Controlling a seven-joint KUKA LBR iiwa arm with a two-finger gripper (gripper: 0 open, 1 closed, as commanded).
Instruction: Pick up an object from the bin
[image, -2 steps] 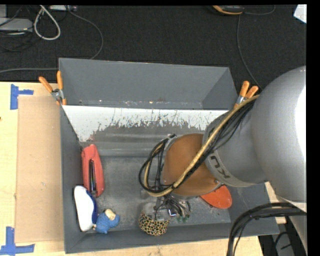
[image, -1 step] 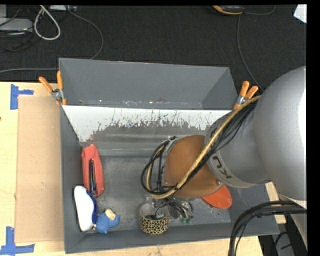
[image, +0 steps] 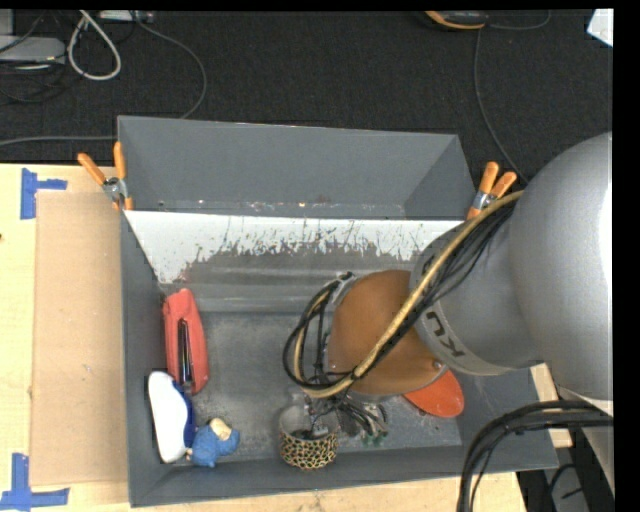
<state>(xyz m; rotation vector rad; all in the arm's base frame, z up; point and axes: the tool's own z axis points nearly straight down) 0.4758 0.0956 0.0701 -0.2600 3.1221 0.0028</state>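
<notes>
Arm comes in from the right and bends steeply down, putting the gripper low over the front-middle floor of the bin. The orange-brown cover and looped cables on the wrist hide most of the tool, so I cannot tell if the gripper is apart or together, and nothing can be seen clamped in it. The closest thing is a leopard-print roll, standing on the floor against the front wall, just in front of the gripper and a little left, close to touching or touching; contact is not clear. I judge the roll the likely pick, only because it is nearest. Small dark and greenish bits lie just right of the gripper, too small to name. An orange piece pokes out from under the cover on the right, near the gripper but partly hidden. Well apart on the left are a red case lying flat along the left wall, a white piece in front of it, and a blue toy touching the white piece near the front-left corner. Everything sits on the flat floor toward the front and left, probably because the sloped back wall lets loose things slide down. The back half of the floor is bare. The pick looks not yet done.
</notes>
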